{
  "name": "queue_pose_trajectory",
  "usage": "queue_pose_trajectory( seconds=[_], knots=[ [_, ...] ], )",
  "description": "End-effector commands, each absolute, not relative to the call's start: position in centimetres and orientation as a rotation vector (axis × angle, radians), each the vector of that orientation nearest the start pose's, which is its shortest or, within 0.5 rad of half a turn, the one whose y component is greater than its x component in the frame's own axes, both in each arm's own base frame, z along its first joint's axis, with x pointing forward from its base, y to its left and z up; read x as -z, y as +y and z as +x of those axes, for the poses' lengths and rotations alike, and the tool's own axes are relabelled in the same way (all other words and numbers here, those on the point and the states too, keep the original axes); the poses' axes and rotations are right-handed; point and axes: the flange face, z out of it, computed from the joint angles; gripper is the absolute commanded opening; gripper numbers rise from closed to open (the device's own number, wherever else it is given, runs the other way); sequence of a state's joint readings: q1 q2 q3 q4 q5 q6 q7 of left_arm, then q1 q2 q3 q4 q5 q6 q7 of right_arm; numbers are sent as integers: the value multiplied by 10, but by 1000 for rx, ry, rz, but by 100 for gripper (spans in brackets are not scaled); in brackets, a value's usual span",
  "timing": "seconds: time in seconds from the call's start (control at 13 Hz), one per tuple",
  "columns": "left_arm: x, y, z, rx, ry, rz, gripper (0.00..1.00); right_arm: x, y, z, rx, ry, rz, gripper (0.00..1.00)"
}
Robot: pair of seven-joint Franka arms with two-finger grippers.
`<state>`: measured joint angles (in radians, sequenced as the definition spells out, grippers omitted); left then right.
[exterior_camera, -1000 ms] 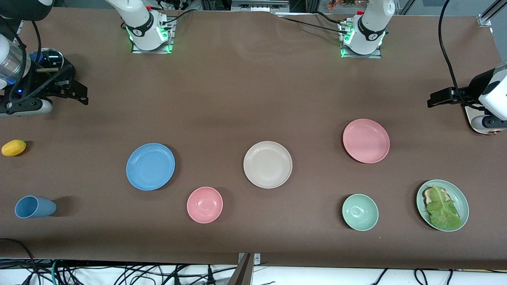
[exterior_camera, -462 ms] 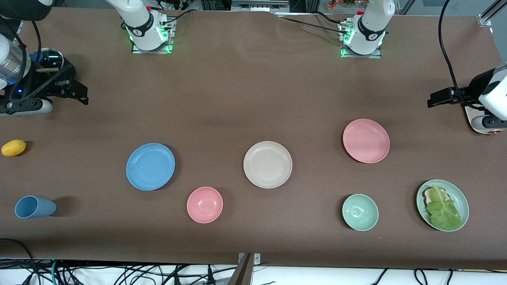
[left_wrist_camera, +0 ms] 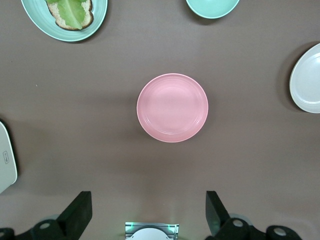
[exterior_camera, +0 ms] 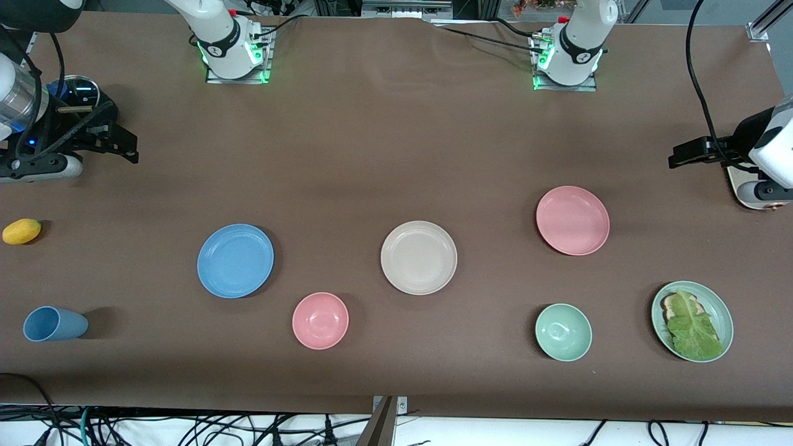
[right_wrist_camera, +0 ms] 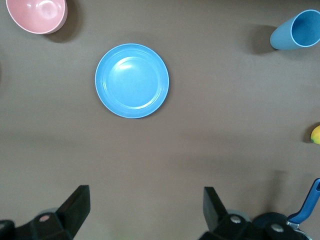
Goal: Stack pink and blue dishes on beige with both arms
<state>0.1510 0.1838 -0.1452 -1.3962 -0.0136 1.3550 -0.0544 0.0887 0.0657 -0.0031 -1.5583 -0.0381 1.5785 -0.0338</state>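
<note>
Three flat plates lie in a row on the brown table. The light blue plate (exterior_camera: 235, 261) (right_wrist_camera: 132, 80) is toward the right arm's end. The cream-beige plate (exterior_camera: 419, 257) (left_wrist_camera: 307, 85) is in the middle, and the salmon pink plate (exterior_camera: 572, 220) (left_wrist_camera: 172, 107) is toward the left arm's end. All three are bare and apart. My left gripper (exterior_camera: 681, 155) (left_wrist_camera: 147, 212) hangs high and open over the bare table between its base and the pink plate. My right gripper (exterior_camera: 127, 147) (right_wrist_camera: 145, 205) hangs high and open over the table beside the blue plate. Both hold nothing.
Nearer the camera stand a deep pink bowl (exterior_camera: 320, 320), a pale green bowl (exterior_camera: 563, 332) and a pale green plate (exterior_camera: 726, 316) with lettuce. A blue cup (exterior_camera: 54, 324) standing upright and a yellow fruit (exterior_camera: 21, 231) are at the right arm's end.
</note>
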Motion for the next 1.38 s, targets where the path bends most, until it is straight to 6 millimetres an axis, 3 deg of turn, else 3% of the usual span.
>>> queue_pose_trajectory(
  seconds=[0.0,0.69,1.0,1.31],
  knots=[
    [-589,12,589,-348,-82,-3174,100,-599,45,571,-76,-169,-3173,100],
    [-583,8,592,-365,-73,-3171,100,-599,46,573,-67,-169,-3167,100],
    [-539,17,612,-449,-88,-3166,100,-599,45,572,-69,-166,-3165,100],
    [-454,21,642,-581,-112,-3169,100,-599,45,572,-72,-166,-3165,100]
  ],
)
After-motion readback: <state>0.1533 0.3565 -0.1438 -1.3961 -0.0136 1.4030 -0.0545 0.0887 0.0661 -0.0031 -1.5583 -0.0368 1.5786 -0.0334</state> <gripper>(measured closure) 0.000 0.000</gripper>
